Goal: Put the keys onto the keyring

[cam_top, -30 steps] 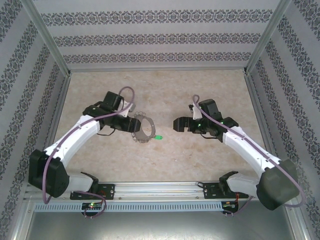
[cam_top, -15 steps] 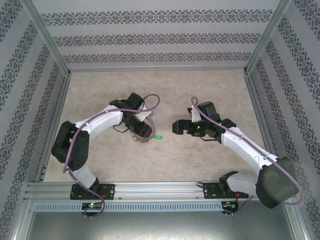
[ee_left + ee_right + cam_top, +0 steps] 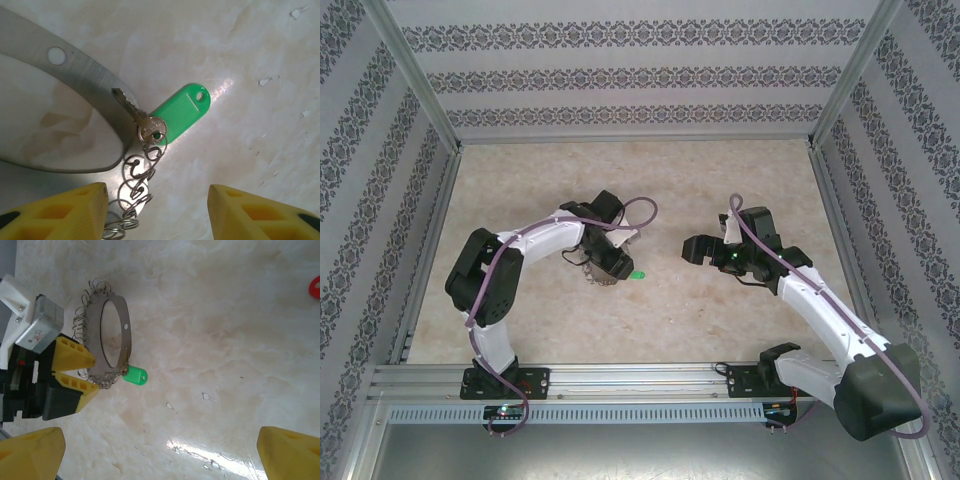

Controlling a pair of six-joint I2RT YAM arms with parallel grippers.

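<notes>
The keyring (image 3: 126, 335) is a grey metal loop fringed with small wire rings (image 3: 140, 175), lying flat on the table. A silver key (image 3: 142, 122) with a green tag (image 3: 182, 112) hangs on one of those rings. My left gripper (image 3: 157, 212) is open and low over the loop's near end, its yellow fingers (image 3: 75, 356) either side of the fringe. My right gripper (image 3: 160, 460) is open, well to the right of the loop, with nothing between its fingers. A red piece (image 3: 315, 287) shows at the frame edge; its key is out of view.
The marble-patterned table (image 3: 650, 180) is boxed in by patterned walls on aluminium posts (image 3: 420, 90). From above, the keyring (image 3: 592, 273) and green tag (image 3: 637, 275) lie left of centre, the keyring under the left gripper (image 3: 610, 260) and the tag just right of it.
The left arm has folded in and swung its gripper right, over the keyring's end beside the green tag. The right gripper has drawn back a little to the right.
</notes>
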